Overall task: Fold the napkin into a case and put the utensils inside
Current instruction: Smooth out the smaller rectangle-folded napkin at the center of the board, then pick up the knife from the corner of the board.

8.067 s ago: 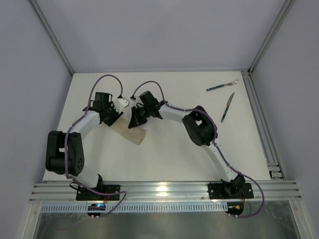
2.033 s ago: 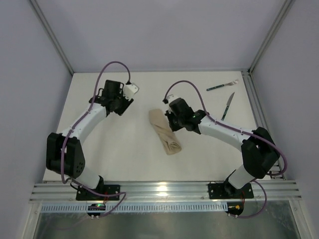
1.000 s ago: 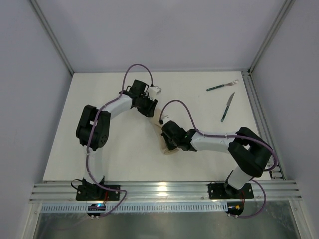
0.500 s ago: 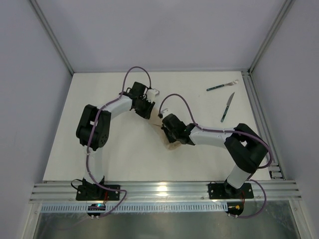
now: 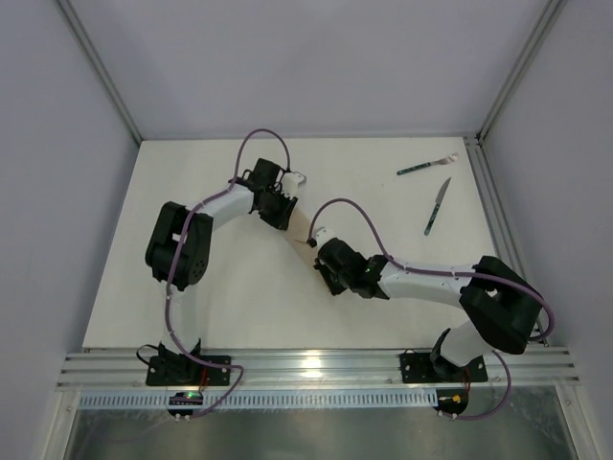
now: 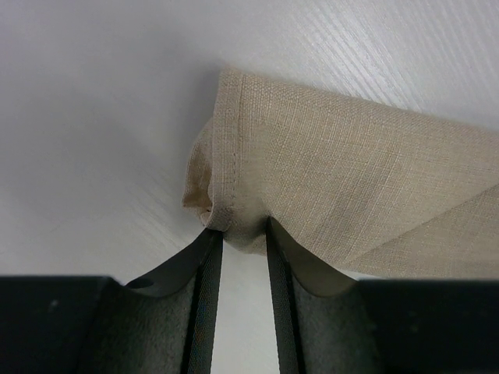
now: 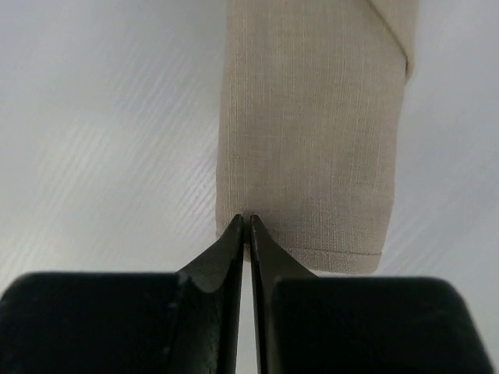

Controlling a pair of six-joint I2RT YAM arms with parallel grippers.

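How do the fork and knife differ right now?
The fork lies farther back, nearly crosswise, tines toward the right; the knife lies nearer, mostly front to back, blade pointing away. Fork ends in tines, knife in a blade. Both have dark green handles and lie apart, untouched.

White table (image 5: 192, 287) with folded beige case (image 5: 301, 230) mid-surface, fork (image 5: 426, 166) and knife (image 5: 438, 206) at far right

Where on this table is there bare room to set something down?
Bare: far-left corner beyond the left arm; the stretch between the right arm and the fork and knife. Crowded: the middle, left tool and right tool at the case.
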